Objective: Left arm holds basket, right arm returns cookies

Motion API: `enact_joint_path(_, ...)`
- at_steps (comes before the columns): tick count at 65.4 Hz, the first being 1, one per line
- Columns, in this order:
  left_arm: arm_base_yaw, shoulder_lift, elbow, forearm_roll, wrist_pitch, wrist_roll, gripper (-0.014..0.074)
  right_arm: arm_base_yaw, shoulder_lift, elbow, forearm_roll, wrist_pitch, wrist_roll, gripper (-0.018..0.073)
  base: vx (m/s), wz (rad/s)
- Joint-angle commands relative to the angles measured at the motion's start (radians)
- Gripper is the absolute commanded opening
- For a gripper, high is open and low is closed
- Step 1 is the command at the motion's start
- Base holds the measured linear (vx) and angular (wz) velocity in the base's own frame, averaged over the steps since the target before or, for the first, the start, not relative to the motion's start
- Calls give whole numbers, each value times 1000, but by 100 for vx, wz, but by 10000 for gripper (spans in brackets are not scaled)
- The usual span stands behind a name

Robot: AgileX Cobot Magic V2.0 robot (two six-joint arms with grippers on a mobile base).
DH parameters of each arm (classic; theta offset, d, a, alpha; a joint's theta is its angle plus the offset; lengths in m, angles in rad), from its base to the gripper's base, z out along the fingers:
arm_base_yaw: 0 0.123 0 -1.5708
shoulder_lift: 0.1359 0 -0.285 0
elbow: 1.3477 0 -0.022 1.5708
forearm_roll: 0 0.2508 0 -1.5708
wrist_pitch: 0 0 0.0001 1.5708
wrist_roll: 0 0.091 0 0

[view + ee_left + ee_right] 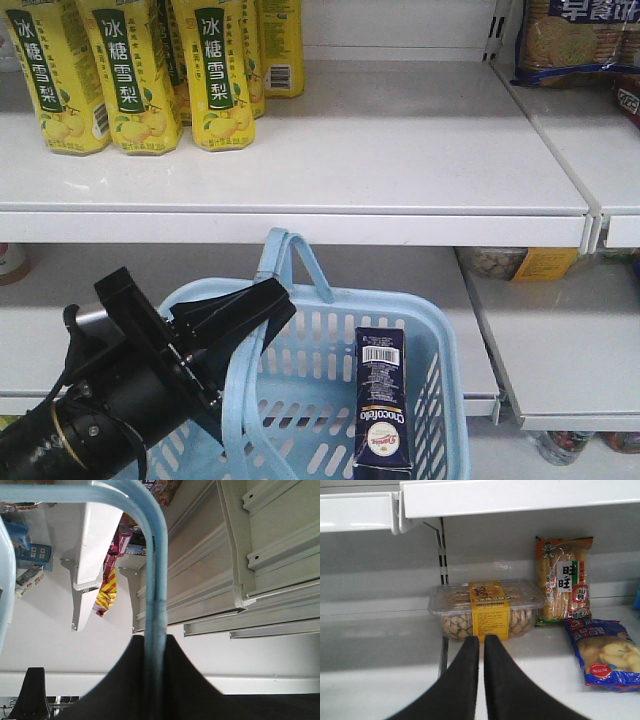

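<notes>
Store shelving, white, ahead of both sets of jaws. Hold part done: left gripper point(265, 308) pinching basket point(440, 335) handle point(156, 580). Return part not started: cookies point(380, 400) standing inside basket, below and right of left jaws. Right gripper point(481, 641) pressed together, empty, clear biscuit tub point(487, 607) just beyond tips. Cookies in front view only; handle between jaws confirmed from left wrist; right gripper visible from right wrist only

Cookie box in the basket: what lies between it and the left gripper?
In the front view, only the basket's slotted wall shows between cookie box and left gripper.
</notes>
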Motion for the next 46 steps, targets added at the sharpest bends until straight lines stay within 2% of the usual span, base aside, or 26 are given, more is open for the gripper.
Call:
enact_joint_path(1,12,-30,-29,-93,-158,7,0,-6,-12,17,-7,-74,-5,-6,0,0)
enact_joint_path(46,12,-30,-29,-93,-158,7,0,-6,-12,17,-7,-74,-5,-6,0,0)
